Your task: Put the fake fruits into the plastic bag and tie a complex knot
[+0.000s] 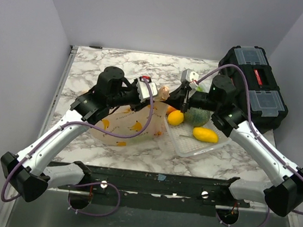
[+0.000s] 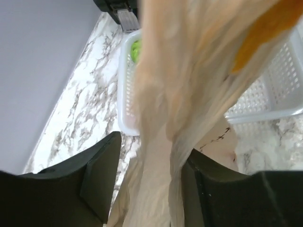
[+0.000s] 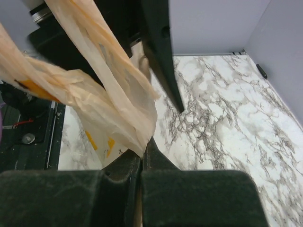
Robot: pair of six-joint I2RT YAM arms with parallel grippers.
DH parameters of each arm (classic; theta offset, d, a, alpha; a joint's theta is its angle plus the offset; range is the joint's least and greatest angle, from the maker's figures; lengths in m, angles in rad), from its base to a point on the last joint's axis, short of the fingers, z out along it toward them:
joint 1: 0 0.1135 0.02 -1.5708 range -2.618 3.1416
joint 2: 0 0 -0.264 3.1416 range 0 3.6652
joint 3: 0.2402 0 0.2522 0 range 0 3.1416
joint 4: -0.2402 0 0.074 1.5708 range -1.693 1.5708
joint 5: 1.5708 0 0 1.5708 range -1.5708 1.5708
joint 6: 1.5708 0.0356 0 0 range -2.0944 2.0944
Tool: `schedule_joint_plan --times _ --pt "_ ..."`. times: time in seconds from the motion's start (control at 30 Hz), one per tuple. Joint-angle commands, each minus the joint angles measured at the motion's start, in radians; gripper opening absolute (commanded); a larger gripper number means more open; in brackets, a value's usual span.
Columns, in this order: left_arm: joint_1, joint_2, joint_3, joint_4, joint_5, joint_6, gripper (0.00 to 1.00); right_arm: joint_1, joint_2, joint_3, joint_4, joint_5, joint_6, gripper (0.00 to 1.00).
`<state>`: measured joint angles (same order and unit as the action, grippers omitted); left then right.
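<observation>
The pale-orange plastic bag [image 1: 125, 126] lies left of centre with yellow bananas printed on it. Its handle strips [image 1: 166, 92] are pulled up between both grippers. My left gripper [image 1: 159, 94] is open, and a twisted handle strip [image 2: 156, 156] runs between its jaws, against the right finger [image 2: 199, 184]. My right gripper [image 1: 174, 98] is shut on a pinch of the bag's plastic [image 3: 137, 123], with its tips [image 3: 143, 147] closed. A round yellow fruit [image 1: 175, 117], a mango [image 1: 205, 134] and a green melon [image 1: 197, 116] sit in the white lattice basket [image 1: 183, 144]. I cannot make out a tied knot.
A black toolbox [image 1: 256, 87] stands at the back right. The basket [image 2: 127, 94] lies just beyond the left gripper, with a green fruit [image 2: 136, 49] in it. The left arm's dark finger [image 3: 158, 52] hangs close in front of the right wrist camera.
</observation>
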<state>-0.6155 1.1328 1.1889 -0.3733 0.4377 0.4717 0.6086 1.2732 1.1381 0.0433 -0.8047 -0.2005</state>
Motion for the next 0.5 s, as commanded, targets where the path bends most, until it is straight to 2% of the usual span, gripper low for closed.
schedule_joint_plan --times 0.0,0.07,0.2,0.37,0.4,0.47 --pt "0.077 -0.084 -0.014 -0.11 0.011 0.094 0.31 0.003 -0.056 -0.026 -0.041 0.063 -0.081 0.01" --pt "0.132 -0.112 -0.034 -0.141 0.076 0.105 0.23 0.002 -0.061 -0.033 -0.074 0.086 -0.108 0.01" --pt "0.243 -0.127 -0.041 -0.193 0.183 0.069 0.01 -0.01 -0.064 -0.043 -0.085 0.094 -0.122 0.01" --pt "0.277 -0.139 -0.063 -0.171 0.302 0.0 0.0 -0.012 -0.039 -0.015 -0.086 0.006 -0.108 0.02" --pt "0.277 -0.139 -0.066 -0.16 0.318 -0.016 0.0 -0.012 -0.029 -0.003 -0.089 -0.02 -0.091 0.18" --pt "0.277 -0.133 -0.066 -0.139 0.335 -0.056 0.0 -0.012 -0.009 0.023 -0.087 -0.068 -0.049 0.66"
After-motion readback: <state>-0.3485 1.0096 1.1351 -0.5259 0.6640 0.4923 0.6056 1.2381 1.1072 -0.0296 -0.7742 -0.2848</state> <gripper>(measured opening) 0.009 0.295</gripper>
